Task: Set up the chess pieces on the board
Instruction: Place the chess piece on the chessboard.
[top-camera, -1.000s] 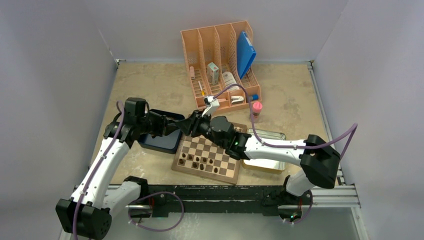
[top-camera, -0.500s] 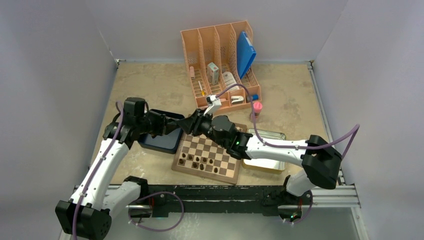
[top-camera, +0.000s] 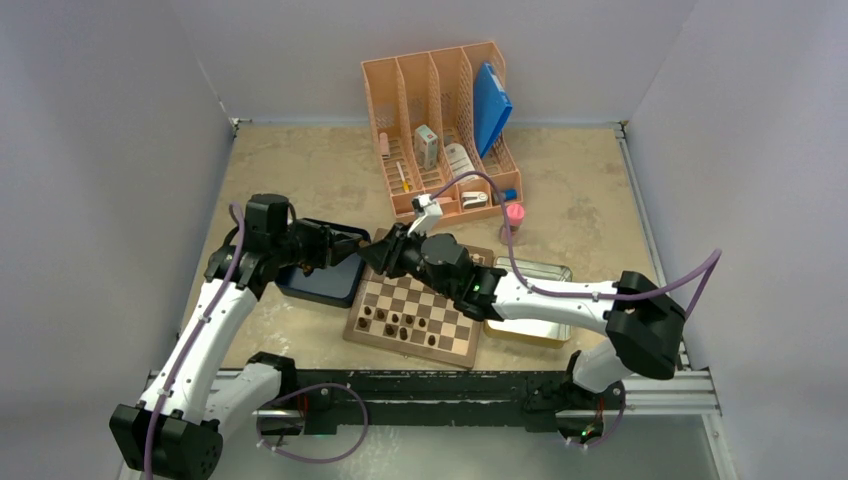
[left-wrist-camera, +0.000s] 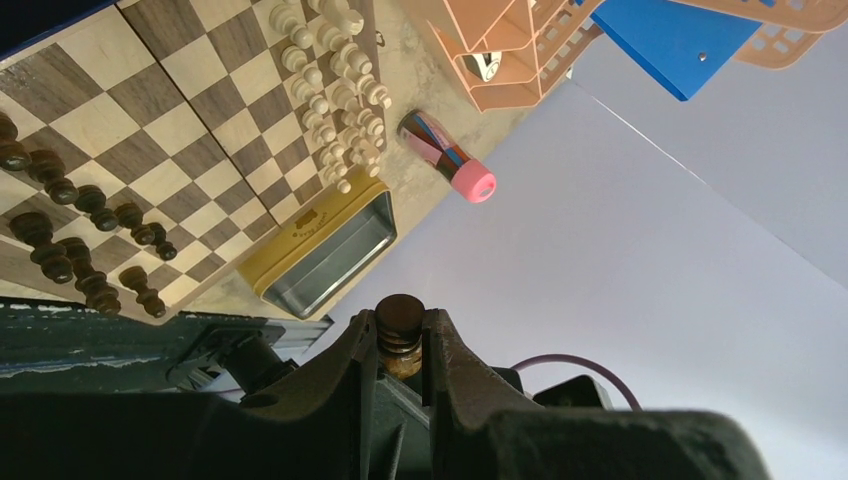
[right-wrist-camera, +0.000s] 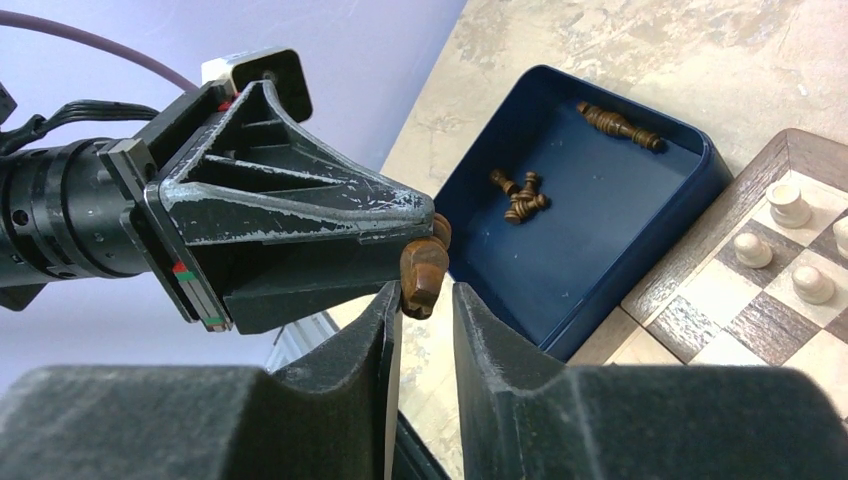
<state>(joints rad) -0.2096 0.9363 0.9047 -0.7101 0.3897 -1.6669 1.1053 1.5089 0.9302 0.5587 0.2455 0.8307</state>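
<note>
My left gripper (top-camera: 355, 246) is shut on a dark brown chess piece (left-wrist-camera: 400, 330), which stands between its fingers in the left wrist view. My right gripper (right-wrist-camera: 420, 295) is open, its two fingertips on either side of the tip of that piece (right-wrist-camera: 423, 275). Both grippers meet above the far left corner of the board (top-camera: 410, 347). Several dark pieces (top-camera: 400, 325) stand in the board's near rows. Several more lie in the dark blue tray (right-wrist-camera: 600, 230). Pale pieces (left-wrist-camera: 335, 60) stand along the board's far side.
The blue tray (top-camera: 318, 288) sits left of the board, and a shiny metal tin (top-camera: 530, 325) sits to its right. An orange desk organiser (top-camera: 440, 120) stands behind. A pink-capped tube (top-camera: 513, 217) stands by the board's far right corner.
The left gripper has risen slightly, and the right gripper has come down a little. The left gripper still holds the dark piece.
</note>
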